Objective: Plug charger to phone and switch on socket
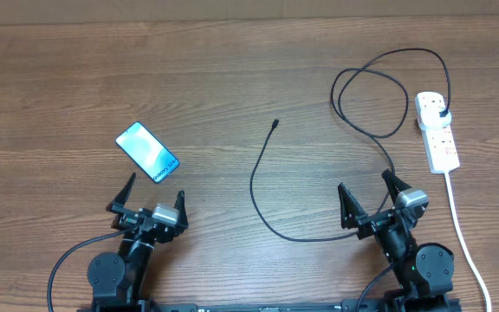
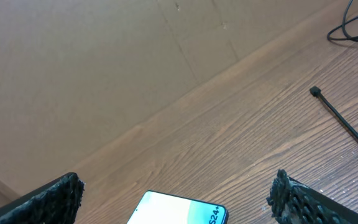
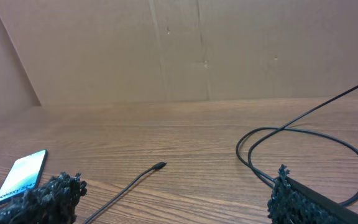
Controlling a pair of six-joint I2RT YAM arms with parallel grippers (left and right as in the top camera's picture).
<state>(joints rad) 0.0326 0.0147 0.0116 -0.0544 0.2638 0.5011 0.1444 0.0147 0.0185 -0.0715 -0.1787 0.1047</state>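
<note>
Nearest the robot's base, both arms sit well above the wooden table (image 1: 232, 69). The left gripper (image 1: 157, 185) has its jaws spread wide and holds nothing; in its wrist view the two dark, rough-surfaced fingers (image 2: 48, 199) frame the lower corners with only bare wood and the phone's edge between them. The right gripper (image 1: 363, 178) is likewise spread wide and empty, its fingers (image 3: 291, 196) well apart.

Just beyond the left gripper lies the phone (image 1: 147, 152), flat, screen up and lit pale blue, set at a diagonal; it is well below the fingertips and not between them.

The charger (image 1: 252, 178) curves across the middle of the table. Its small connector tip (image 1: 275, 124) lies free on the wood, well apart from the phone. The cable sweeps back toward the right arm and passes close by the right gripper's fingers; whether it touches them cannot be told.

Farther off, it loops twice and ends at a black plug (image 1: 441, 113) seated in the socket (image 1: 440, 143), whose white cord (image 1: 462, 225) trails back past the right arm.
</note>
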